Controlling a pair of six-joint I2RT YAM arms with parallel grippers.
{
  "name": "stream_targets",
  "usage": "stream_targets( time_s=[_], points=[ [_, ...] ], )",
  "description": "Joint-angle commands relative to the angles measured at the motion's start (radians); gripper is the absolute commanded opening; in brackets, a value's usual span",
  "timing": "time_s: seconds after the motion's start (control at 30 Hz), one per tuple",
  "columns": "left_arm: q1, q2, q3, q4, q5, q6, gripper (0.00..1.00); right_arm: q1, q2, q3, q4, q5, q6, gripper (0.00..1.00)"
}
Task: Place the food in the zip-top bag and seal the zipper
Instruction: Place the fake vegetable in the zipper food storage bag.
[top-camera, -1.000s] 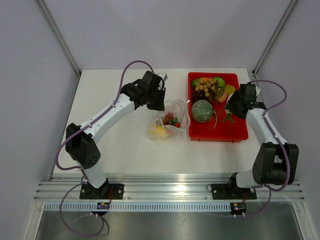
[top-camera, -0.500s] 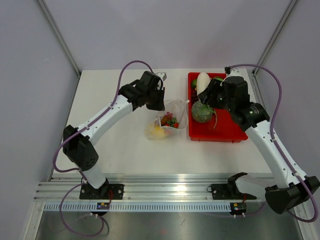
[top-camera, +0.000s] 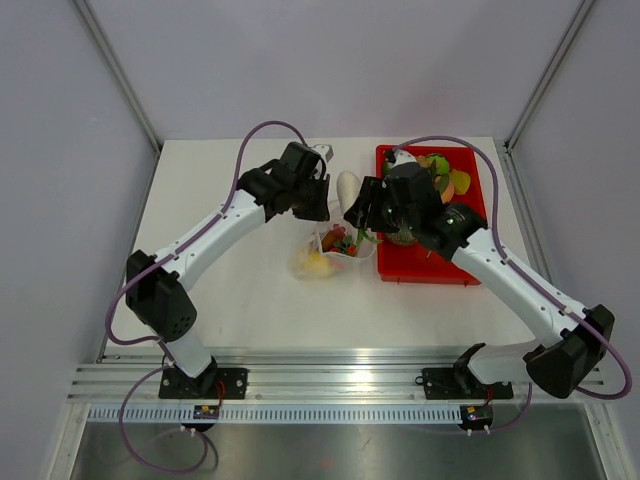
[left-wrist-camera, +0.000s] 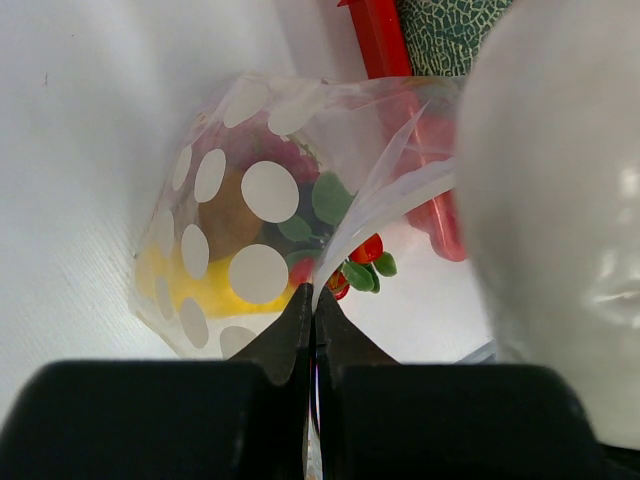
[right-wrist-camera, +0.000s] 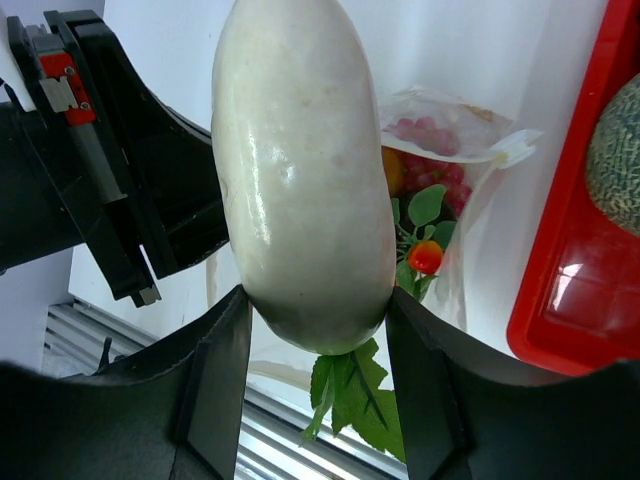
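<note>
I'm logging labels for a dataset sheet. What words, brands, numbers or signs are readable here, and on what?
No text reads anywhere.
Clear crinkly zip-top bag: white dots only, no print.
Smooth white toy radish: blank.
Small red part, upper left of right wrist view: too blurred to read.
Tiny coloured tags on the base rail: too small to read.

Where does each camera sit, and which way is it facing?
Top external: above and behind the arms, looking down at the table, bag and red tray; left arm and right arm show.
Left wrist: on the left arm, looking past its shut jaws pinching the bag.
Right wrist: looking along its jaws clamping a white radish, bag beyond.
Both wrist views share bag and radish.
</note>
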Motion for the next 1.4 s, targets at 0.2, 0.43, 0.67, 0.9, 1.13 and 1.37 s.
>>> stream_targets(
  time_s=[0.2, 0.43, 0.67, 0.9, 1.13, 1.37],
  points=[
    [0.005, -0.016, 0.016, 0.025, 0.013, -0.004, 0.00, 0.030, 0.023, -0.057, 0.060, -0.084, 0.048, 0.49],
    [0.005, -0.010, 0.014, 0.025, 0.017, -0.010, 0.00, 0.033, 0.011, -0.091, 0.042, -0.092, 0.042, 0.50],
    [0.005, -0.008, 0.022, 0.019, 0.009, -0.010, 0.00, 0.034, -0.002, -0.103, -0.024, -0.100, 0.016, 0.50],
    [0.005, 0.006, 0.026, 0.019, 0.016, -0.015, 0.00, 0.044, -0.060, -0.125, -0.046, -0.103, 0.017, 0.50],
    [0.005, 0.000, 0.022, 0.033, 0.042, -0.030, 0.00, 0.048, -0.031, -0.083, -0.090, -0.129, -0.009, 0.50],
    [0.005, -0.007, 0.013, 0.028, 0.051, -0.029, 0.00, 0.093, -0.032, -0.062, -0.104, -0.135, -0.021, 0.50]
  ],
)
